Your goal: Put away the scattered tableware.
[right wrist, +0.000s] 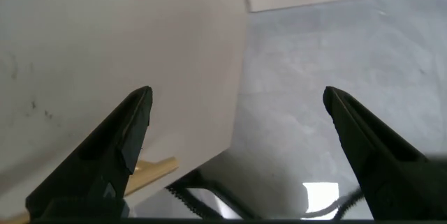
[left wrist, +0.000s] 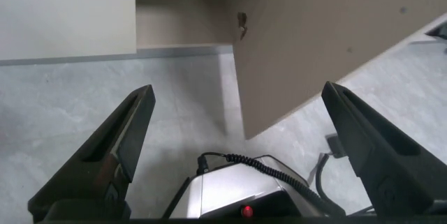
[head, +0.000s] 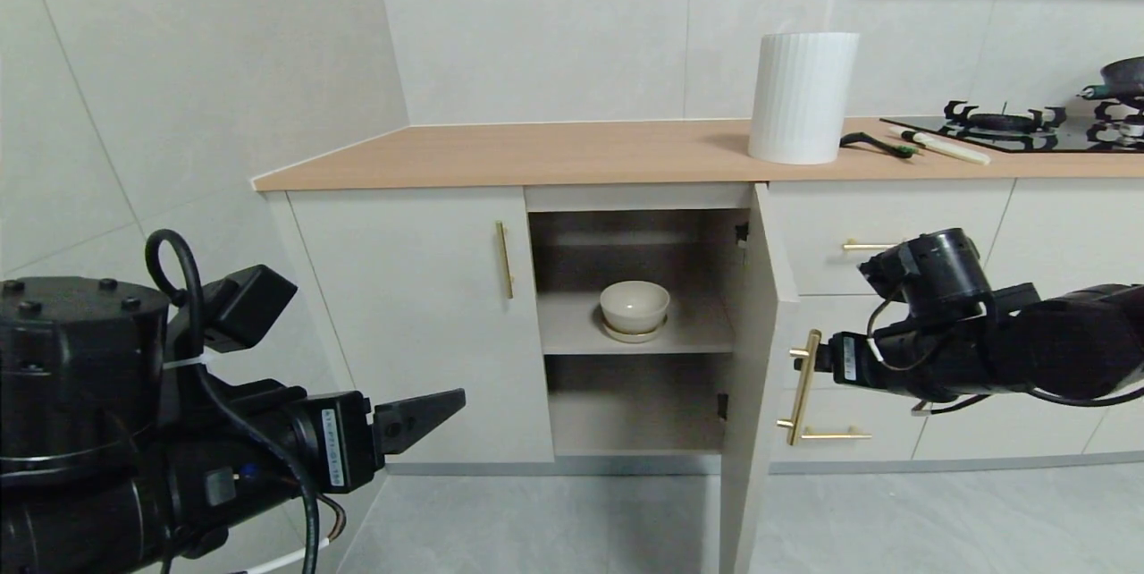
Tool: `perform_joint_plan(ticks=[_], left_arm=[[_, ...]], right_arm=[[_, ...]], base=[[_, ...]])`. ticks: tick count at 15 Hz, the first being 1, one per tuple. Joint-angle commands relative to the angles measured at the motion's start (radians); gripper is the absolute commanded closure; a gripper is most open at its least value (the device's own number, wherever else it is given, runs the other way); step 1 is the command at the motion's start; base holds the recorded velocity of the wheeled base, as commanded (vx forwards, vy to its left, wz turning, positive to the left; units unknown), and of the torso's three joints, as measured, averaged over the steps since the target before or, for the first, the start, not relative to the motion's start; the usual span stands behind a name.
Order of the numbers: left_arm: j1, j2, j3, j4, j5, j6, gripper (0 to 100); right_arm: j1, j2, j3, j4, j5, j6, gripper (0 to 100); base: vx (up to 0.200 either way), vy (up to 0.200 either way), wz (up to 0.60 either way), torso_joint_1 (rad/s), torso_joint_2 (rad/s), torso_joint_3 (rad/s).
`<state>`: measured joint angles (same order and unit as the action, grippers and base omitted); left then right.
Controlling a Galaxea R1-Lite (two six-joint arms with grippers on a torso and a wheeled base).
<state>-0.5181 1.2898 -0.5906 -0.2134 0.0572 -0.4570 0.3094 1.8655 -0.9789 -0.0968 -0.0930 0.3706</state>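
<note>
A cream bowl sits on a small plate on the middle shelf of the open cabinet. The cabinet door swings out toward me, and its gold handle faces right. My right gripper is right beside that handle; in the right wrist view the right gripper is open, with the door panel and the handle close in front. My left gripper hangs low at the left, away from the cabinet, open and holding nothing.
On the wooden counter stand a white ribbed container, a green-handled tool and a white-handled utensil. A gas stove is at far right. The left cabinet door is closed. Grey floor lies below.
</note>
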Motion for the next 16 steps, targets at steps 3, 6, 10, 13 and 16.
perform_joint_plan(ticks=[3,6,10,13,16], left_arm=[[0.001,0.023,-0.001,-0.001,0.001,-0.002,0],[0.003,0.045,-0.006,-0.001,0.004,-0.006,0],[0.003,0.043,-0.008,-0.003,0.003,-0.017,0],[0.003,0.059,-0.008,-0.003,0.003,-0.017,0],[0.003,0.059,-0.006,-0.003,0.003,-0.017,0]], right_arm=[[0.071,0.121,-0.113,0.002,0.052,-0.001,0],[0.096,0.147,-0.164,-0.003,0.113,-0.001,0],[0.103,0.187,-0.198,-0.003,0.116,0.007,0],[0.122,0.218,-0.201,-0.004,0.116,0.007,0],[0.125,0.242,-0.208,-0.05,0.116,0.011,0]], base=[[0.0,0.0,0.0,0.0,0.0,0.0],[0.0,0.0,0.0,0.0,0.0,0.0],[0.0,0.0,0.0,0.0,0.0,0.0],[0.0,0.0,0.0,0.0,0.0,0.0],[0.0,0.0,0.0,0.0,0.0,0.0]])
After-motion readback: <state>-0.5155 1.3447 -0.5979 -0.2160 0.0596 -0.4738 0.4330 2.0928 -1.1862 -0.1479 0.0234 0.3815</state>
